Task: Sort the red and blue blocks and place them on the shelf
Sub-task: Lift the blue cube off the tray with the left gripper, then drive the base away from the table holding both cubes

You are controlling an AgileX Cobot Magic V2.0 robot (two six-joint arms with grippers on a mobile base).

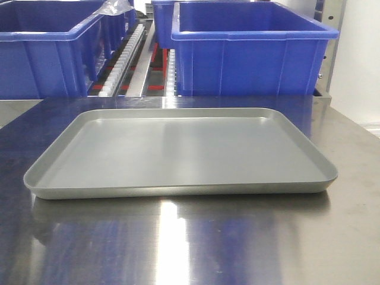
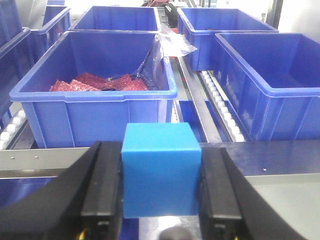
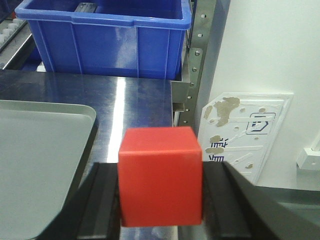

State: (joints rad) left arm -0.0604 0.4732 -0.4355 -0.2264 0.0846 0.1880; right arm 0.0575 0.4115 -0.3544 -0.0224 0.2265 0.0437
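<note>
In the left wrist view my left gripper [image 2: 161,175] is shut on a blue block [image 2: 161,167], held above the steel table's left side, facing the blue bins. In the right wrist view my right gripper [image 3: 161,190] is shut on a red block [image 3: 160,175], held above the table's right edge, just right of the grey tray [image 3: 40,165]. The front view shows the grey tray [image 1: 178,190] lying on the steel table with nothing in it; neither gripper nor block shows there.
Blue bins stand behind the table: one [image 2: 90,110] holds red packets, others [image 2: 270,85] [image 1: 249,53] look bare. A roller conveyor [image 2: 220,100] runs between them. A steel post [image 3: 192,75] and a white panel [image 3: 245,130] stand at the table's right.
</note>
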